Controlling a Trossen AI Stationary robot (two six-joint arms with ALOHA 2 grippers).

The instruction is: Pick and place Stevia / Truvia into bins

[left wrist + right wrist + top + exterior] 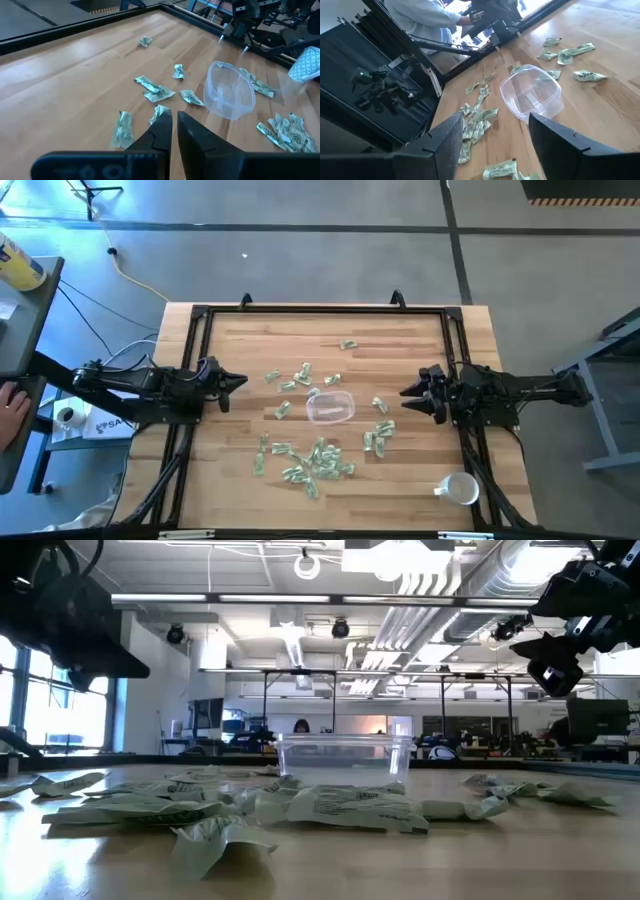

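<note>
Above table: left gripper (240,381) narrowed, right gripper (405,393) spread.

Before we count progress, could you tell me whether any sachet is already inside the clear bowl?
No, the clear bowl looks empty, with the sachets lying around it.

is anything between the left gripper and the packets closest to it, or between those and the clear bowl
Nothing visible blocks either path. The left gripper, empty, hangs at the table's left side, with bare wood between it and the nearest sachets. Only other loose sachets lie between those and the clear bowl. The right gripper waits opposite.
</note>
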